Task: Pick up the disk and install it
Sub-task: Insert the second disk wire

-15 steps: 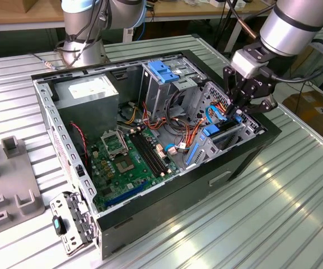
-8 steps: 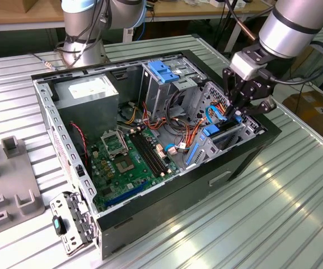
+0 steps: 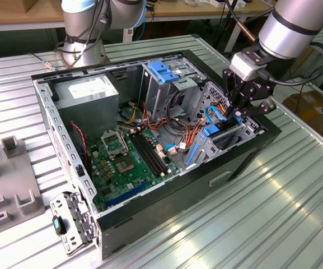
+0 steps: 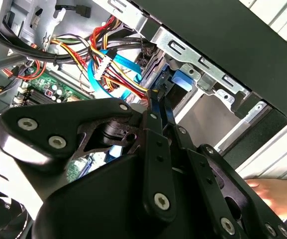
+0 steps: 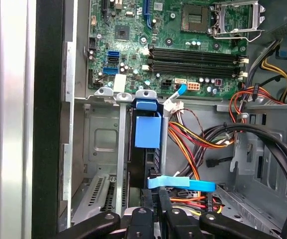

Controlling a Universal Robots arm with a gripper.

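The fingers (image 5: pixel 155 199) of the gripper (image 3: pixel 240 109) are drawn close together, with only a thin gap between them. They press on the thin rear edge of the disk (image 5: pixel 147 132), which stands on its edge inside the metal drive bay (image 5: pixel 101 144) at the front corner of the open computer case (image 3: pixel 66 168). In the first wrist view the blue frame of the disk starts directly ahead of the fingertips and runs away from them into the bay. A flat blue data cable (image 5: pixel 183 183) crosses just beside the fingertips, touching the end of the disk. Next to it, on the same side, a bundle of red, yellow and orange wires (image 5: pixel 193 134) bends into the case. Beyond the far end of the disk lies the green motherboard (image 5: pixel 183 45) with 4 black memory slots (image 5: pixel 195 59) and a processor socket (image 5: pixel 238 17). In the exterior view, further from the fingers, a blue latch (image 3: pixel 164 70) sits on a metal cage, and a grey power supply box (image 3: pixel 88 92) lies in the far corner of the case. The case rests on a ribbed metal bench (image 3: pixel 262 213). In the second wrist view a person's hand (image 4: pixel 277 191) is seen outside the case wall.
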